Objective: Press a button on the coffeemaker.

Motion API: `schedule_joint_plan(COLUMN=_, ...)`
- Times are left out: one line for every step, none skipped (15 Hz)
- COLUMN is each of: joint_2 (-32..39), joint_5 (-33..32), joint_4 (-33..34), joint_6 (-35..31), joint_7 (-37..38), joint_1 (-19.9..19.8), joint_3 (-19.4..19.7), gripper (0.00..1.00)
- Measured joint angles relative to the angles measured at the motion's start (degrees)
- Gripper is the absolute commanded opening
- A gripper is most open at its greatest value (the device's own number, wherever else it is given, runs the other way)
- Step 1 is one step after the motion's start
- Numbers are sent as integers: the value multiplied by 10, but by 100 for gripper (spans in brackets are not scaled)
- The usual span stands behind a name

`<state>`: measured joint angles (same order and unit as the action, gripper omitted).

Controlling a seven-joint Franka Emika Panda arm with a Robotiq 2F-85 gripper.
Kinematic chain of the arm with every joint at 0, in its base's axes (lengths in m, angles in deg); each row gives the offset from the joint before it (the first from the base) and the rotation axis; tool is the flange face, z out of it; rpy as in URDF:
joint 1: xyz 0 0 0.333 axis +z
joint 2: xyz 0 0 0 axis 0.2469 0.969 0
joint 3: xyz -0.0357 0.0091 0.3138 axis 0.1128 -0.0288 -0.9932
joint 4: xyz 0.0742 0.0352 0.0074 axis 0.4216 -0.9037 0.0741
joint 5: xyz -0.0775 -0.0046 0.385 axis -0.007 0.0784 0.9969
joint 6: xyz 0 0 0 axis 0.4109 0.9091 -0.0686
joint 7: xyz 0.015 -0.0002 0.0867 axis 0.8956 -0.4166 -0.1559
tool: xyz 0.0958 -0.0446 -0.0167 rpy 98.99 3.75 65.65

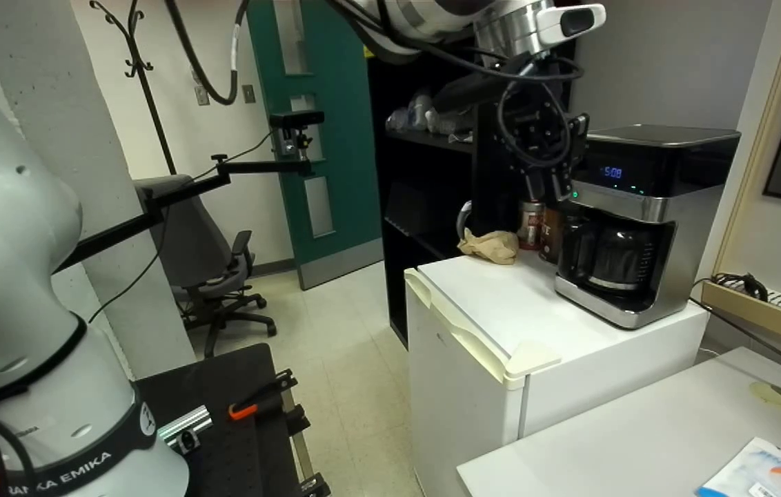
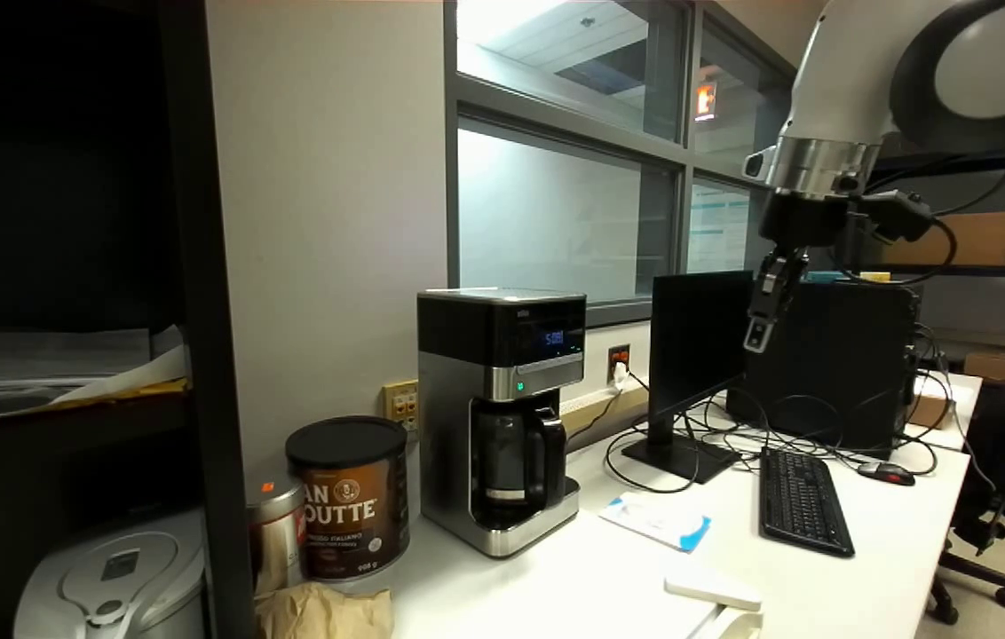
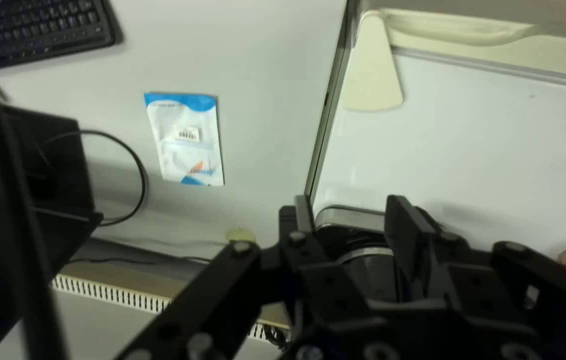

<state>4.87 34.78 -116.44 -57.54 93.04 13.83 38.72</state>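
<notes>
The coffeemaker is a boxy black and silver machine with a dark glass carafe and a lit clock. It shows in both exterior views (image 1: 693, 238) (image 2: 447, 435). A small green light (image 1: 575, 195) glows on its silver front strip, also in an exterior view (image 2: 520, 386). My gripper (image 1: 549, 190) points down in front of the coffeemaker, apart from it, with a wide gap in an exterior view (image 2: 758, 337). In the wrist view the gripper (image 3: 348, 202) is open and empty, its fingers apart. The coffeemaker's silver base (image 3: 350, 218) shows between them; its panel is hidden there.
The coffeemaker stands on a white fridge (image 1: 494, 297). A brown coffee can (image 2: 352, 506), a smaller tin (image 2: 276, 537) and a crumpled paper bag (image 2: 325, 612) stand beside it. A desk (image 1: 604, 449) adjoins, with a white-blue packet (image 3: 185, 140), monitor (image 2: 700, 342) and keyboard (image 2: 804, 501).
</notes>
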Motion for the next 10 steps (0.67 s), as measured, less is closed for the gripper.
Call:
schedule_joint_plan(joint_2=17, joint_5=-35, joint_4=7, joint_6=-28, joint_7=12, joint_1=1, joint_3=-2, gripper=5)
schedule_joint_plan(joint_2=35, joint_5=-72, joint_4=16, joint_6=-54, joint_7=27, joint_1=2, joint_3=-3, gripper=1)
schedule_joint_plan(joint_2=53, joint_5=-109, joint_4=26, joint_6=-77, joint_7=43, joint_1=2, joint_3=-3, gripper=0)
schedule_joint_plan(joint_2=71, joint_5=-144, joint_4=39, joint_6=-96, joint_7=60, joint_1=3, joint_3=-2, gripper=0)
schedule_joint_plan(joint_2=89, joint_5=-175, joint_4=53, joint_6=-112, joint_7=77, joint_1=5, joint_3=1, gripper=0)
schedule_joint_plan(joint_2=106, joint_5=-199, joint_4=68, joint_6=-126, joint_7=90, joint_1=8, joint_3=5, gripper=1)
schedule_joint_plan(joint_2=124, joint_5=-219, joint_4=85, joint_6=-138, joint_7=100, joint_1=11, joint_3=10, gripper=0)
schedule_joint_plan(joint_2=142, joint_5=-236, joint_4=102, joint_6=-148, joint_7=109, joint_1=15, joint_3=15, gripper=0)
schedule_joint_plan(joint_2=160, joint_5=-249, joint_4=119, joint_6=-156, joint_7=116, joint_1=20, joint_3=21, gripper=0)
schedule_joint_plan(joint_2=177, joint_5=-258, joint_4=137, joint_6=-164, joint_7=120, joint_1=25, joint_3=26, gripper=0)
